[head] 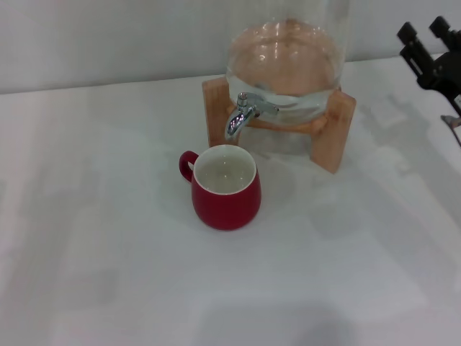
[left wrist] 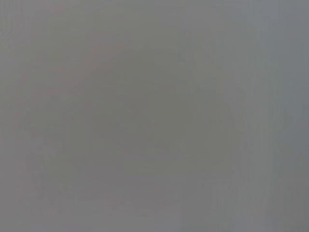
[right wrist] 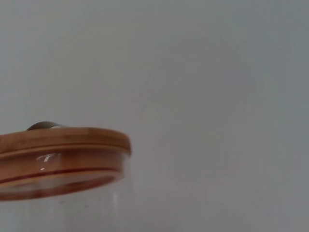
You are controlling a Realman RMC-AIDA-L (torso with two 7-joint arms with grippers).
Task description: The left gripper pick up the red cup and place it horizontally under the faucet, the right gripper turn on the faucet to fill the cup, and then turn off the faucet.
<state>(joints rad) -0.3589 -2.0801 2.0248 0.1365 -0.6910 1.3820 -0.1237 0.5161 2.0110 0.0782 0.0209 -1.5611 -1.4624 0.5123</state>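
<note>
Black right gripper (head: pixel 434 54), knobbed tips

Left wrist view: only a flat, featureless grey surface (left wrist: pixel 154 116) fills the frame; no object, edge or finger can be made out.

A clear glass jar (head: pixel 288 61) is sitting on a wooden stand (head: pixel 338 130), and this jar is serving as the landmark. The stand's pale legs are showing below the jar on both sides, resting on the white table (head: pixel 108 252), which is spreading out in front of the jar. A plain light wall (head: pixel 108 43) is rising behind it. In the right wrist view, a wooden lid (right wrist: pixel 63 140) is capping the jar's top.
</note>
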